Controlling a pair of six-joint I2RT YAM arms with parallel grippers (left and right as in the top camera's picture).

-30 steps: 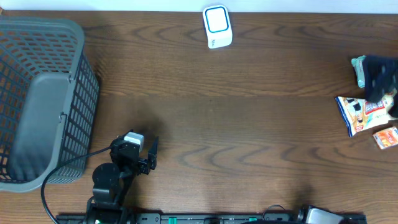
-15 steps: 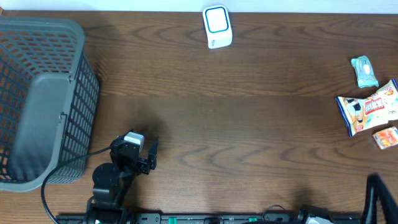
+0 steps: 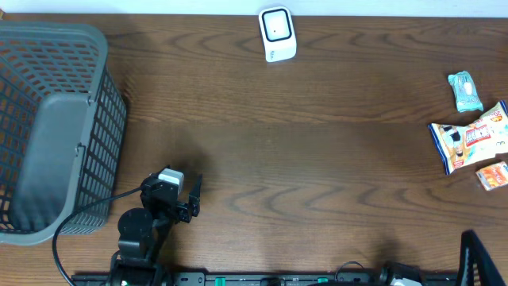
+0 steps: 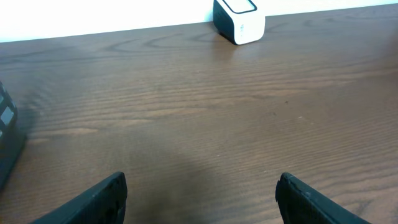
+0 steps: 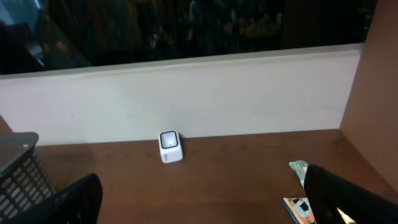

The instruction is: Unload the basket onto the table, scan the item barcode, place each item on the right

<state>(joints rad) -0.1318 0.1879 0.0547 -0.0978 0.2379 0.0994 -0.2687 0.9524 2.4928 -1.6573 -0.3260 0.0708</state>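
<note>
Lettering on snack packet [image 3: 468,145] illegible; scanner [image 3: 277,34] at far edge.

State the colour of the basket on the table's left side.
The basket is dark grey; the overhead view shows it best.

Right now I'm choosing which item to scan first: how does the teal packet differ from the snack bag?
The teal packet is small and mostly one colour; the snack bag is larger, printed blue, white and red. The teal packet lies farther back than the snack bag. Both lie flat, untouched.
</note>
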